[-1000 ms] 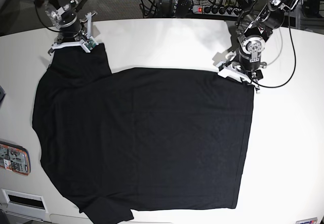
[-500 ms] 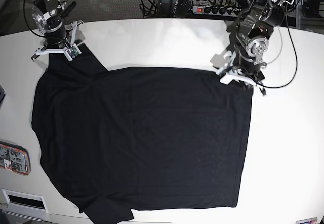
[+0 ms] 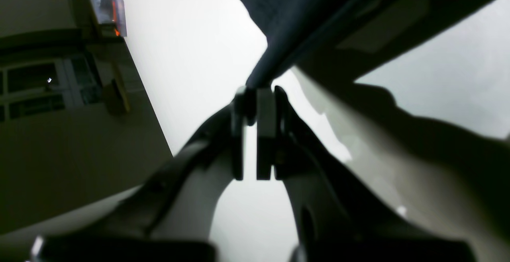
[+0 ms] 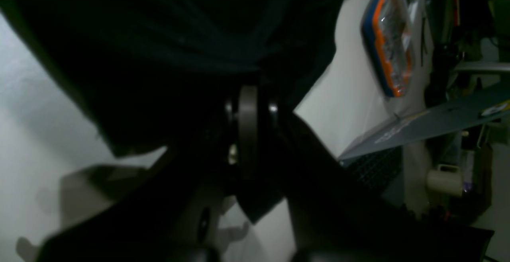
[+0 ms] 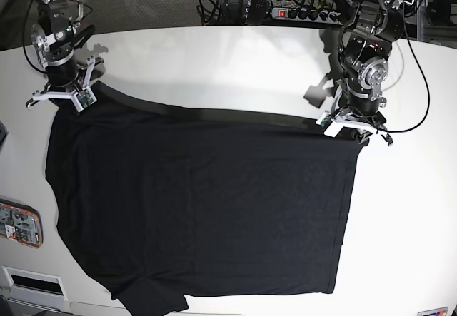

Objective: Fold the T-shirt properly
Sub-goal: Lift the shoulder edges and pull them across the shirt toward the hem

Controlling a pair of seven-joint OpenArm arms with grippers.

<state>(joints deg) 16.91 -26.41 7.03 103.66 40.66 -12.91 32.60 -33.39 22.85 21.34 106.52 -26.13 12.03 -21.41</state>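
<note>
Black T-shirt (image 5: 200,202), spread flat, top edge lifted

Base view: bright, even overhead light, sharp w/ mild bending at the edges. The white worktop (image 5: 228,59) shows soft glare near its far middle; short shadows fall beside both arms. The T-shirt (image 5: 200,202) reads as flat matte black, hardly any fold detail.

Left wrist view: worktop blown out pale grey-white, the left pincer (image 3: 255,106) backlit and soft, foreground badly out of focus, bkgd dim.

Right wrist view: v. dim (cloth fills most of it), the right pincer (image 4: 249,106) nearly lost in black, blurred throughout; the orange-blue case (image 4: 388,39) is smeared.
</note>
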